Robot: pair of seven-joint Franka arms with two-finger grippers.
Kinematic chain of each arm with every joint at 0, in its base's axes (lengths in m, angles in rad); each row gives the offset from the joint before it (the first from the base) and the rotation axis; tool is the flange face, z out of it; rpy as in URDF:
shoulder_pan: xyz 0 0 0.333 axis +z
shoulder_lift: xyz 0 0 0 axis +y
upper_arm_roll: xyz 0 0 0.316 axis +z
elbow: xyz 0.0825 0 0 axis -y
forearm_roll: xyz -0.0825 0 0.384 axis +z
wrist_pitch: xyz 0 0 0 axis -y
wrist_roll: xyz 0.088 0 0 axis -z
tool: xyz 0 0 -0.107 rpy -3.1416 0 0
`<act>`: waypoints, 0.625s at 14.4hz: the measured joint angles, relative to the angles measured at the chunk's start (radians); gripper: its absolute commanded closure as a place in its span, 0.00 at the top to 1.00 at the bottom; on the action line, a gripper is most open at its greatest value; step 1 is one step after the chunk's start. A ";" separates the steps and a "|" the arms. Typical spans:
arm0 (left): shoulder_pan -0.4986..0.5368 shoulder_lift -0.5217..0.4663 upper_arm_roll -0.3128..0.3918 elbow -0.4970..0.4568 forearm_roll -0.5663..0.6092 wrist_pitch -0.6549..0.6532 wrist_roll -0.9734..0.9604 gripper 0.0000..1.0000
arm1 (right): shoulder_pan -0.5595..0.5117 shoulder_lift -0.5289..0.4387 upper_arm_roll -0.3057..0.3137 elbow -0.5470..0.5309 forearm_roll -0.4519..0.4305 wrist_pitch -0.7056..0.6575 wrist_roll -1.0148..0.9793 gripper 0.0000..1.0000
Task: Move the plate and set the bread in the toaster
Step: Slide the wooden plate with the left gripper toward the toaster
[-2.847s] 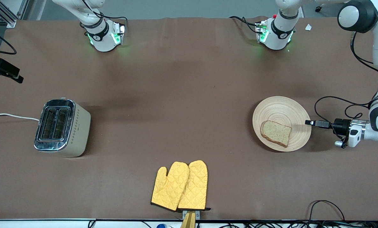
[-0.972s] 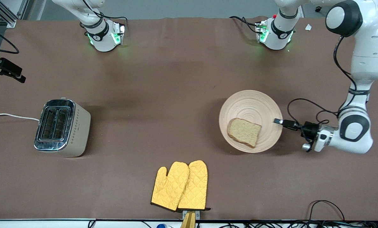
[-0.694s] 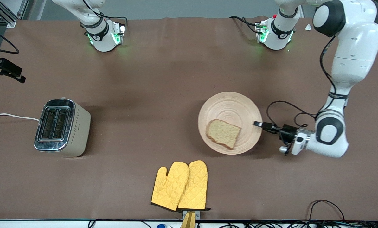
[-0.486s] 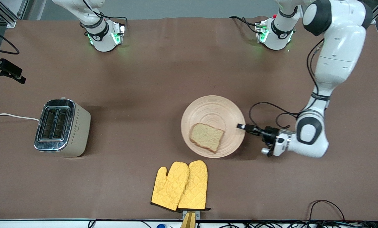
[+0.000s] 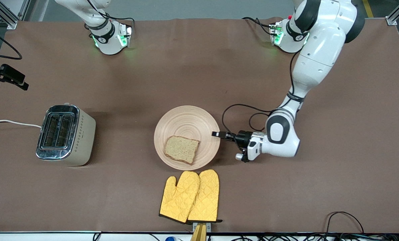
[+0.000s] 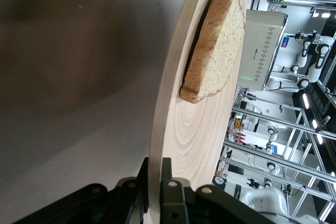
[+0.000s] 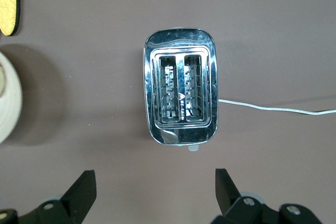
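The pale wooden plate [image 5: 186, 122] is held up over the middle of the table with the brown bread slice [image 5: 181, 149] on it. My left gripper [image 5: 217, 134] is shut on the plate's rim at the side toward the left arm's end. In the left wrist view the rim [image 6: 164, 119] sits between the jaws of the left gripper [image 6: 154, 174], with the bread [image 6: 218, 40] and the toaster [image 6: 262, 51] farther off. The cream toaster [image 5: 65, 135] stands toward the right arm's end. My right gripper [image 7: 155, 192] is open and empty, high over the toaster [image 7: 180, 85].
Two yellow oven mitts [image 5: 191, 196] lie just nearer to the front camera than the plate. The toaster's white cord [image 5: 12, 122] runs off the table's end. The right wrist view also shows the plate's edge [image 7: 9, 98] and a mitt's corner [image 7: 8, 1].
My left gripper has carried the plate with the bread from the left arm's end to the table's middle, closer to the toaster and the mitts. The toaster and mitts have not moved.
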 measured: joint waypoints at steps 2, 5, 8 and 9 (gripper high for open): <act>-0.037 0.003 0.000 0.000 -0.040 0.038 -0.001 0.00 | 0.000 0.000 0.000 -0.001 0.000 0.000 0.002 1.00; -0.076 0.015 0.001 -0.002 -0.087 0.077 -0.001 0.00 | 0.000 0.000 0.000 -0.001 0.000 0.002 0.004 1.00; -0.117 0.040 0.001 -0.004 -0.129 0.123 -0.001 0.00 | 0.000 0.000 0.000 -0.001 0.000 0.004 0.004 1.00; -0.137 0.050 0.001 -0.004 -0.137 0.152 -0.001 0.00 | 0.000 0.000 0.000 -0.001 0.000 0.004 0.004 1.00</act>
